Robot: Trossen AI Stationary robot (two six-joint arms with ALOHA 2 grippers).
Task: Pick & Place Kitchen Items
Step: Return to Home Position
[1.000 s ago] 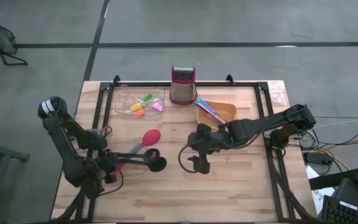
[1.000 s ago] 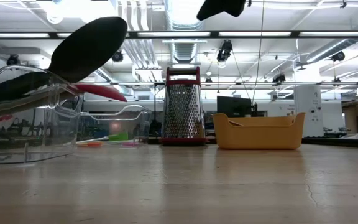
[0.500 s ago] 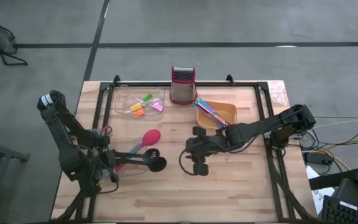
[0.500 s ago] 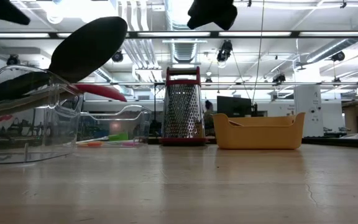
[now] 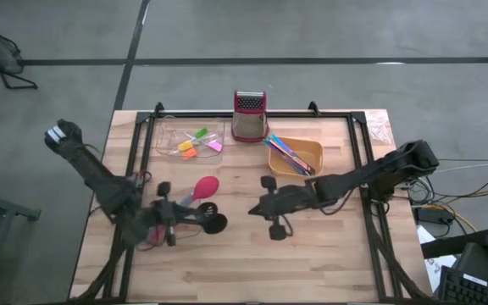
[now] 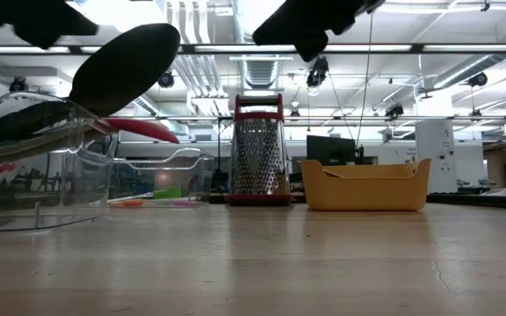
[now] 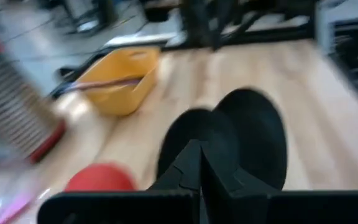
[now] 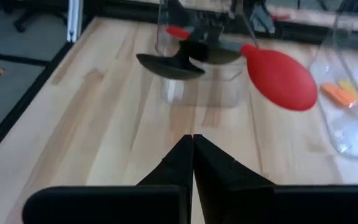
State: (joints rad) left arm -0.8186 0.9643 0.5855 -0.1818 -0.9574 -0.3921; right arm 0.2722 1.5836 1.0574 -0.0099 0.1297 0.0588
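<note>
1. Two long black slotted spoons (image 5: 213,223) & one red-headed spoon (image 5: 206,186) lie in a clear plastic bin (image 8: 173,93), table's left side.
2. L gripper (image 7: 201,146) over the bin, jaws closed, holding nothing.
3. R gripper (image 8: 192,138) mid-table, jaws closed, holding nothing.

Grater (image 5: 248,115) back centre, sticks (image 5: 288,152) in bowl (image 5: 316,151) right, blocks (image 5: 195,142) in tray (image 5: 168,134) left

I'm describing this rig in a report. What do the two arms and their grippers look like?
Both arms are black, built of slim jointed links. The left arm has a white patch on one joint; the right arm shows none from above. The left gripper and right gripper have angular, wedge-shaped black fingers.
</note>
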